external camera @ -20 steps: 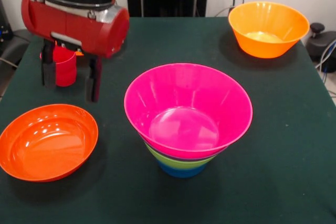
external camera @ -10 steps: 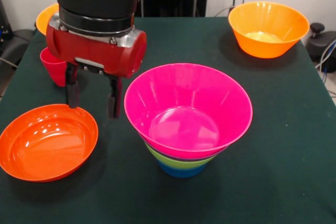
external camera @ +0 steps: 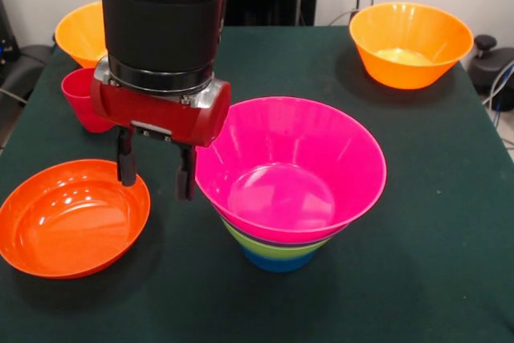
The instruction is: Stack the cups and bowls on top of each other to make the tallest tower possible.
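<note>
A thick robot arm: a red segment with one small dark screw sits above a black cylinder, a silver ring, then a glossy red wrist block. Below the block, the hand (external camera: 157,176) has two slim black fingers (external camera: 126,167).

Green table (external camera: 418,198): bowls (external camera: 72,216), red cup (external camera: 81,99), tower (external camera: 287,178).

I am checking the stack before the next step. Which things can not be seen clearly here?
- Stack layers, front view: the pink bowl covers them; only the green and blue edges show.
- Red cup, front view: partly behind the arm.
- Yellow-orange bowl at far left, front view: partly behind the arm.
</note>
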